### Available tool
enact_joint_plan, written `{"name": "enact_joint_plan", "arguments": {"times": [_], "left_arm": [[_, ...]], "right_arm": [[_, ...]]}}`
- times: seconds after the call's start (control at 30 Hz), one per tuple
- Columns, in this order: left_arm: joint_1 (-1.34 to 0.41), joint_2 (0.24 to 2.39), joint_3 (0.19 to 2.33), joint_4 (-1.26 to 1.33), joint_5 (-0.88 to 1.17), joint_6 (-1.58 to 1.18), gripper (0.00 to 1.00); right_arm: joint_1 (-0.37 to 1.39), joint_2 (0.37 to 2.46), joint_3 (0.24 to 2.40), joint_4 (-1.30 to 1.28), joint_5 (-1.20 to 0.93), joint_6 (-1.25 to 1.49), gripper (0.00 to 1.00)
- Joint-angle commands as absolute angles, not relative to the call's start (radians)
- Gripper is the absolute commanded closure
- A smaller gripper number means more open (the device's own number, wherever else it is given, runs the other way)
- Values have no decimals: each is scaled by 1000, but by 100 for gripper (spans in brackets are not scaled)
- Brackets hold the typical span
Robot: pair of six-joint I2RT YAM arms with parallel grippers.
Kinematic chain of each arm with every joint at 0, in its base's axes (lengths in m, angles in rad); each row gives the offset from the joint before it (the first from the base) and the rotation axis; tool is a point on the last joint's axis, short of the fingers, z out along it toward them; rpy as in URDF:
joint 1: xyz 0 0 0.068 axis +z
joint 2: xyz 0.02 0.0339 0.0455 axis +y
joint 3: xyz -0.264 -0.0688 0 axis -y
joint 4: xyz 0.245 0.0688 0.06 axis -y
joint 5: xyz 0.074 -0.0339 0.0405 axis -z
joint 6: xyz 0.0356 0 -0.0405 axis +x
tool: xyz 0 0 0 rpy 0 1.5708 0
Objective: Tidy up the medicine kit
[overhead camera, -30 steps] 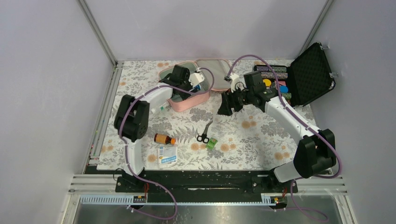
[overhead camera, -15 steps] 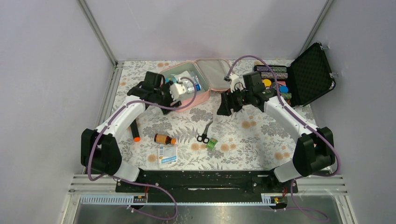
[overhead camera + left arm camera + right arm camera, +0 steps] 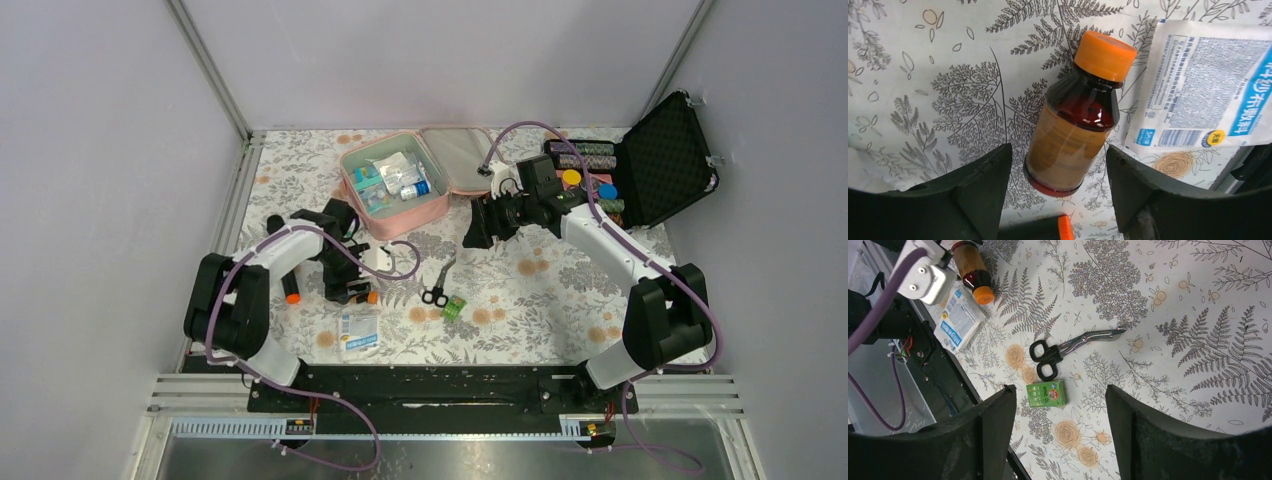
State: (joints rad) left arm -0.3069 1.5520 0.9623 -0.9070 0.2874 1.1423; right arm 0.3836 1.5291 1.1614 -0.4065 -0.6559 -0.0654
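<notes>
**Jaw state.** My left gripper stands wide, one finger on each side of the lower body of the brown bottle. A strip of cloth shows on both sides, so neither pad is touching it. My right gripper is also wide and holds nothing.

**View differences.**
- The left wrist view shows the bottle lying on its side with its orange cap pointing away from the fingers. The printed sachet lies just beside the cap. The orange tip of a black marker shows at the lower edge.
- In the top view my left gripper covers most of that bottle.
- The right wrist view shows the scissors closed, with the green box just beside the handles. The box lettering cannot be read from above.
- Only the top view shows the medicine kit. It sits at the far middle of the table, lid folded back, with small packets inside. Neither gripper is over it.
- The top view also shows a black case standing open at the far right, with coloured chips in it.

**Surface and room.** The table carries a fern-and-flower cloth. Plain pale walls and aluminium posts enclose it.
</notes>
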Motion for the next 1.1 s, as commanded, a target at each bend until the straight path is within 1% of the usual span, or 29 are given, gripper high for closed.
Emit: {"name": "enact_joint_plan", "arguments": {"times": [0.0, 0.07, 0.17, 0.2, 0.3, 0.37, 0.47, 0.53, 0.67, 0.77, 0.83, 0.97, 1.07], "left_arm": [[-302, 1602, 971, -855, 292, 1179, 34], [-302, 1628, 984, -858, 308, 1174, 38], [-302, 1651, 1014, -879, 317, 1170, 47], [-302, 1652, 1030, -893, 324, 1170, 51], [-302, 1638, 1087, -944, 382, 1171, 65], [-301, 1635, 1145, -996, 443, 1166, 70], [-299, 1638, 1254, -1023, 527, 1119, 70], [-295, 1646, 1330, -980, 552, 1053, 66], [-260, 1704, 1515, -840, 623, 855, 65], [-258, 1785, 1608, -675, 605, 664, 62], [-261, 1859, 1688, -608, 581, 569, 61], [-284, 2038, 1895, -649, 523, 533, 61], [-305, 2143, 1982, -683, 467, 573, 61]], "right_arm": [[390, 1518, 1169, -389, -669, -66, 27], [390, 1516, 1169, -389, -667, -68, 27], [390, 1513, 1168, -389, -664, -71, 27], [390, 1512, 1167, -389, -663, -74, 27], [390, 1509, 1163, -389, -656, -80, 27], [390, 1510, 1164, -388, -654, -82, 27], [390, 1508, 1164, -389, -652, -84, 27], [390, 1507, 1164, -388, -651, -84, 27], [390, 1486, 1160, -394, -651, -83, 27], [390, 1463, 1150, -393, -639, -93, 27], [390, 1450, 1142, -392, -628, -103, 26], [390, 1422, 1120, -388, -611, -128, 26], [390, 1390, 1091, -367, -585, -143, 25]]}}
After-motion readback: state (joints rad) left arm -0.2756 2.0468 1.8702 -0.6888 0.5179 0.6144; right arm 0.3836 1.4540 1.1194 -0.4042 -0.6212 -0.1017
